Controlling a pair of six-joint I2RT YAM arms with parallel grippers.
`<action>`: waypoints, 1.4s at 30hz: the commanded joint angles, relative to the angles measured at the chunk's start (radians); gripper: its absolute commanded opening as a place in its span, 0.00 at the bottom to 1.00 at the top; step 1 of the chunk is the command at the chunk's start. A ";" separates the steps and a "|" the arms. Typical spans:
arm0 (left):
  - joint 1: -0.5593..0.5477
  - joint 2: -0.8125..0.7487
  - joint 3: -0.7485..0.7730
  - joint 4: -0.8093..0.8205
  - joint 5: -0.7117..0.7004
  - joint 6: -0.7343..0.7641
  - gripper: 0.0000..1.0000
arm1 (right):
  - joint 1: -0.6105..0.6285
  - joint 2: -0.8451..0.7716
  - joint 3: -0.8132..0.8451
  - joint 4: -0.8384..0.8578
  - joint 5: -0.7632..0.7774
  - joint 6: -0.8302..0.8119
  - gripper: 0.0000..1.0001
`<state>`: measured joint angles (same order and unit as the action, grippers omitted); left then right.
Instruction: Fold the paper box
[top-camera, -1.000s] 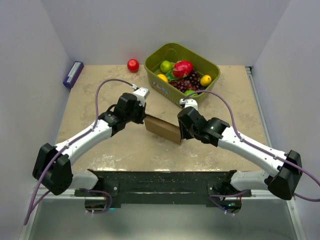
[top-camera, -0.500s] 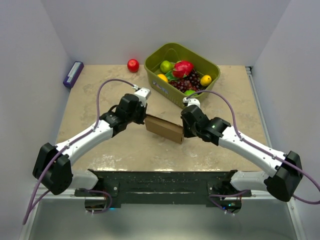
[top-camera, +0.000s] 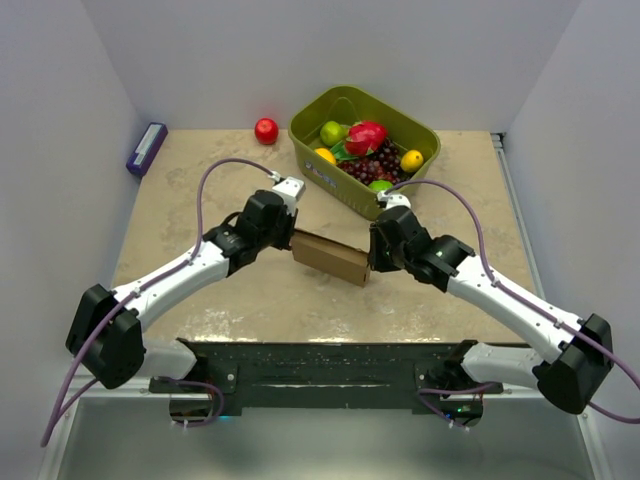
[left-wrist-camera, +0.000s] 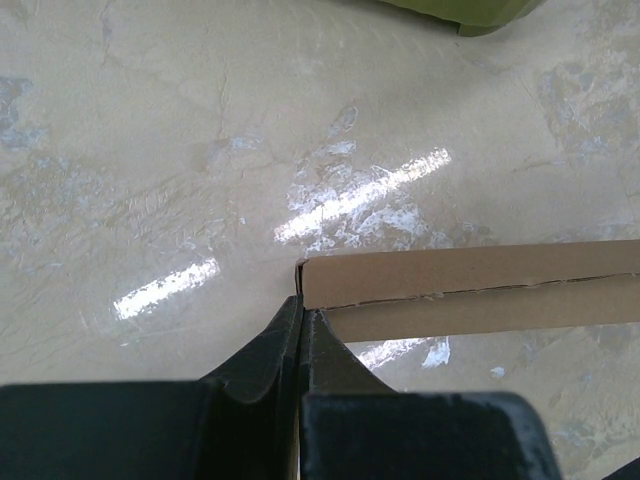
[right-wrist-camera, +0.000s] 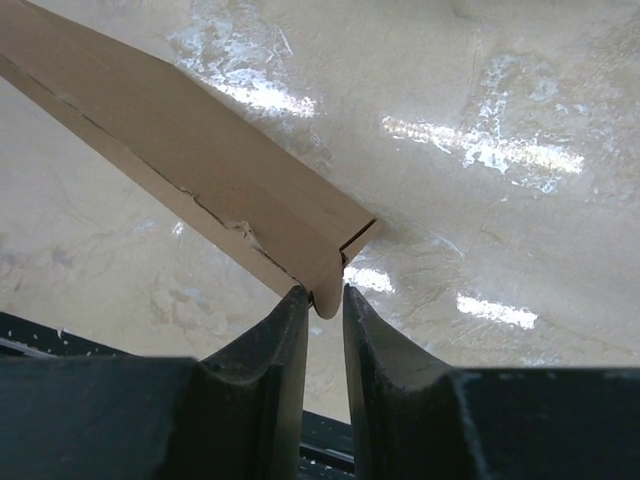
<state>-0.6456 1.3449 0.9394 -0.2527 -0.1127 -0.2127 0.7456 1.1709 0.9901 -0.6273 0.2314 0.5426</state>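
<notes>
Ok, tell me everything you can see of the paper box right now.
The paper box is plain brown thin cardboard, unprinted, standing as a long narrow box with a ragged seam along it. It spans the gap between the arms, just nearer than the green basket. The left pincer is shut on its left end, the right pincer still closing on a small tab at its right corner. Whether it touches the table is unclear.
</notes>
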 joint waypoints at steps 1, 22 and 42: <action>-0.014 0.045 -0.013 -0.134 -0.015 0.027 0.00 | -0.003 -0.017 -0.008 0.031 -0.024 -0.004 0.21; -0.052 0.097 -0.024 -0.151 -0.114 0.058 0.00 | -0.196 -0.034 -0.120 0.198 -0.337 -0.026 0.00; -0.106 0.125 -0.034 -0.164 -0.203 0.068 0.00 | -0.344 -0.048 -0.122 0.255 -0.575 -0.009 0.00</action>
<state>-0.7399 1.4055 0.9585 -0.2115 -0.3176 -0.1635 0.4156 1.1381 0.8680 -0.4278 -0.2699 0.5228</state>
